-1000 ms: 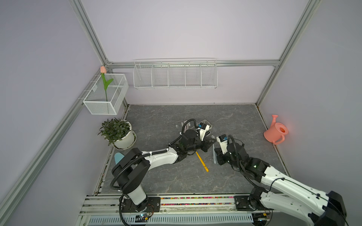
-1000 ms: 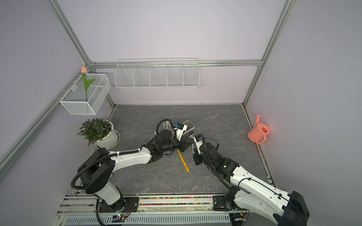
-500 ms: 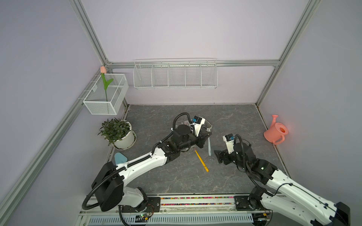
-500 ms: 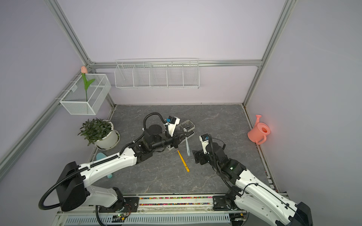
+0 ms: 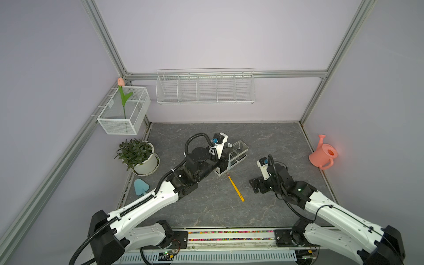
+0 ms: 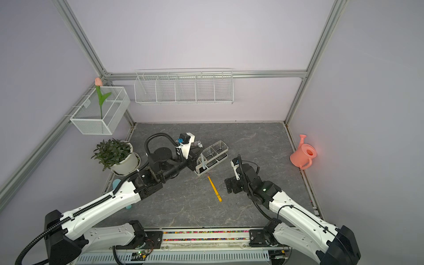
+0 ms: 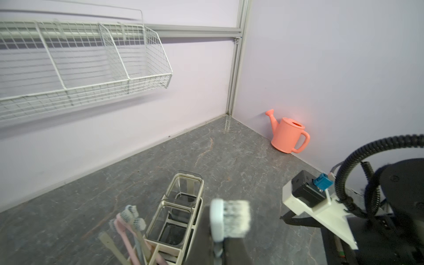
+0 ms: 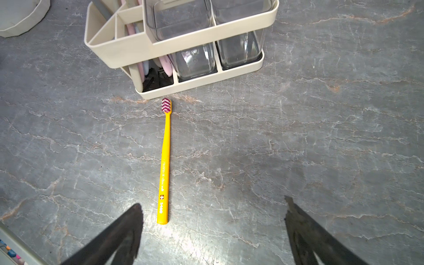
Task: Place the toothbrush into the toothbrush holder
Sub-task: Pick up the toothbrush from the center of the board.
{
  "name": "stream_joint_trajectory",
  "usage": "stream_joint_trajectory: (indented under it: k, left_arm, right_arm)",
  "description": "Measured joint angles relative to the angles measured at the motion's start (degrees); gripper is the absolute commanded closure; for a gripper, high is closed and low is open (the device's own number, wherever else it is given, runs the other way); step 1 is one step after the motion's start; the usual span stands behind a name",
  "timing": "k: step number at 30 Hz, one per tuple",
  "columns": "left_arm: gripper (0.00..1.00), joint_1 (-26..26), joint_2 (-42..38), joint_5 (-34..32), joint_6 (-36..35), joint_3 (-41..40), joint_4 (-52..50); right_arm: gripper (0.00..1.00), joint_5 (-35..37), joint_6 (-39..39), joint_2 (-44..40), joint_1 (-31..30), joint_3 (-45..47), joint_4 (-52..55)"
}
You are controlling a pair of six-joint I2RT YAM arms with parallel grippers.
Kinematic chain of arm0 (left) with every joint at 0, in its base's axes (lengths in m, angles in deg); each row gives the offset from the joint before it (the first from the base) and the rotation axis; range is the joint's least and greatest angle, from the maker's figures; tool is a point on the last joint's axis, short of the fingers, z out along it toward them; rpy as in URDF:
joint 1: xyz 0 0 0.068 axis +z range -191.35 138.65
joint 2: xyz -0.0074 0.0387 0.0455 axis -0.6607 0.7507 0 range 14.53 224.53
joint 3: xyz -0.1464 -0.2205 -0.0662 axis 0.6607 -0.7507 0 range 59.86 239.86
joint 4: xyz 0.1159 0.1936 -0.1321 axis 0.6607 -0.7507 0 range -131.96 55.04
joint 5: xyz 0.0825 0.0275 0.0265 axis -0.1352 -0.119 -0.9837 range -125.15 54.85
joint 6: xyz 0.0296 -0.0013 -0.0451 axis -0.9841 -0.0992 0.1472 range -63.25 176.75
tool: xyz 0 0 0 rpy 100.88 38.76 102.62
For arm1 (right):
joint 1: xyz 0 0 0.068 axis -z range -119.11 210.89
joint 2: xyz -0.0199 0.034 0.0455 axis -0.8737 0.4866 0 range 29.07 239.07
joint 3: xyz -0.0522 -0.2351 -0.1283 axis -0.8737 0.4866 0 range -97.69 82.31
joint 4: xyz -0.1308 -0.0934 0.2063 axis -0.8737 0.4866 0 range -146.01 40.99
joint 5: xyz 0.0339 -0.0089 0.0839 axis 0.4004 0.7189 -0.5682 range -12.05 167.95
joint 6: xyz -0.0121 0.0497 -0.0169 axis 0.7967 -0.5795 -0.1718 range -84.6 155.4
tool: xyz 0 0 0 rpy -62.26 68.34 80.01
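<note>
Your right end effector (image 8: 212, 202) has let go. A second ago it was nearly shut beside the left one; now it stands wide and empty, drawn back over the worktop (image 8: 321, 137). The left end effector (image 7: 218, 250) stays clamped on the pale toothbrush (image 7: 229, 218), head up, and has carried it to the end compartment of the toothbrush holder (image 8: 128, 49). The handover looks done, and you cannot tell yet whether the handle is inside.

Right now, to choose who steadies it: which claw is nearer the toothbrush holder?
Left. The left claw sits at the toothbrush holder's end; the right claw stands apart, near the yellow toothbrush's handle end.
</note>
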Motion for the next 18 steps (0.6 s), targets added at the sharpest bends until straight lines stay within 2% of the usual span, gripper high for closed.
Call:
stream_joint_trajectory:
  k: [6,18]
  left_arm:
    - [1.00,0.00,-0.22,-5.29,-5.05,-4.46,7.04]
    - [1.00,0.00,13.51,-14.47,-10.16,-2.05,12.68]
  right_arm:
    - [0.02,-0.17,1.27,-1.42,0.74,1.49,-1.62]
    - [0.02,-2.54,2.12,-1.77,6.88,4.22,-5.49]
